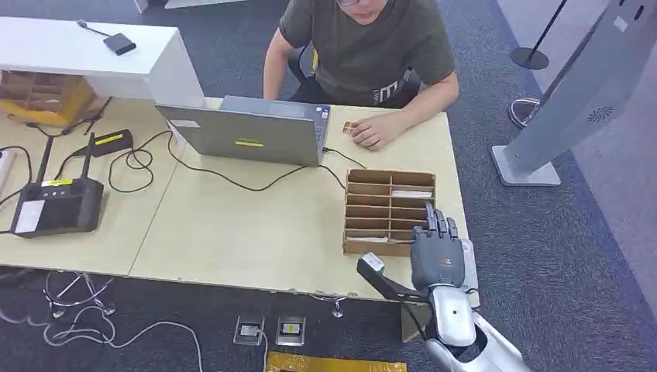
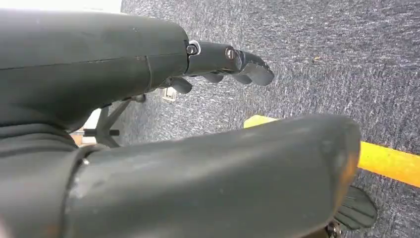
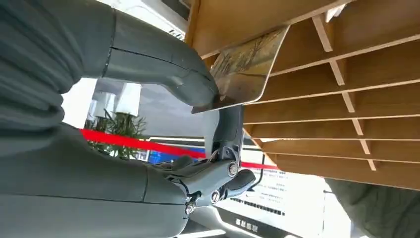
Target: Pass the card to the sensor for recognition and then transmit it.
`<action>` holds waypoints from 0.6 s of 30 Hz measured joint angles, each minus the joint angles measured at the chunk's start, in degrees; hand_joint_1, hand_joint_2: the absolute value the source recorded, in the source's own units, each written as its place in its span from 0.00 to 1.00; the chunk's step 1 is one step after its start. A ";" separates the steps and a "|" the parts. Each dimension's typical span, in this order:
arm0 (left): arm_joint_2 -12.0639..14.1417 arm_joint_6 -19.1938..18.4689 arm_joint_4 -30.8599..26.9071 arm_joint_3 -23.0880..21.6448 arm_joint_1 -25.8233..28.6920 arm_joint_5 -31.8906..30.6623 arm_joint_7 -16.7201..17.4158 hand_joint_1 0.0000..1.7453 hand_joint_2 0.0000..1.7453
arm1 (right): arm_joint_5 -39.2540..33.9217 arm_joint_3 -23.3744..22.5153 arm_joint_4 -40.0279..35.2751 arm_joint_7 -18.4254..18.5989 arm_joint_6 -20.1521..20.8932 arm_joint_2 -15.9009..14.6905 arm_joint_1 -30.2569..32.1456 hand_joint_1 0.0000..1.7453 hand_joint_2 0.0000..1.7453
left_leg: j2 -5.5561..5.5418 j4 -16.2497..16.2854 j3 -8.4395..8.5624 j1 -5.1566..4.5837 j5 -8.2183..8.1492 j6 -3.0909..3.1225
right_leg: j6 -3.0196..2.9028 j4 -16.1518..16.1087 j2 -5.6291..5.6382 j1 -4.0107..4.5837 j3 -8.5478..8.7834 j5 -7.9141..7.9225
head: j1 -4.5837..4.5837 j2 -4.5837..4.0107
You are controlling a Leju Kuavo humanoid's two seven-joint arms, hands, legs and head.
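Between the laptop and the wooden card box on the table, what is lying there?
In the head view, a black cable runs over the bare tabletop between the laptop and the card box; nothing else.

Office: desk (image 1: pixel 232 232), laptop (image 1: pixel 252 132), carpet (image 1: pixel 558 256)

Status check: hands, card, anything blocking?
Right hand pinching card at the wooden slotted box. Left hand hanging over carpet, holding nothing. Card's far end sits among the dividers; person's hand rests beyond the box.

- A pale wooden table (image 1: pixel 232 240) stands on dark carpet.
- A grey laptop (image 1: pixel 252 132) sits at its far middle.
- A brown slotted card box (image 1: pixel 387 211) lies near right.
- A black device (image 1: pixel 56 205) with cables rests at left.
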 joint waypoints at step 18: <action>0.02 0.26 0.00 0.00 0.00 0.66 0.00 0.00 0.00 | -3.15 0.20 3.06 -2.99 -4.15 2.60 -0.02 1.00 1.00 | 0.00 0.00 0.00 0.01 0.00 0.00 | -0.01 0.01 0.01 0.01 0.00 -0.01 | 0.00 0.00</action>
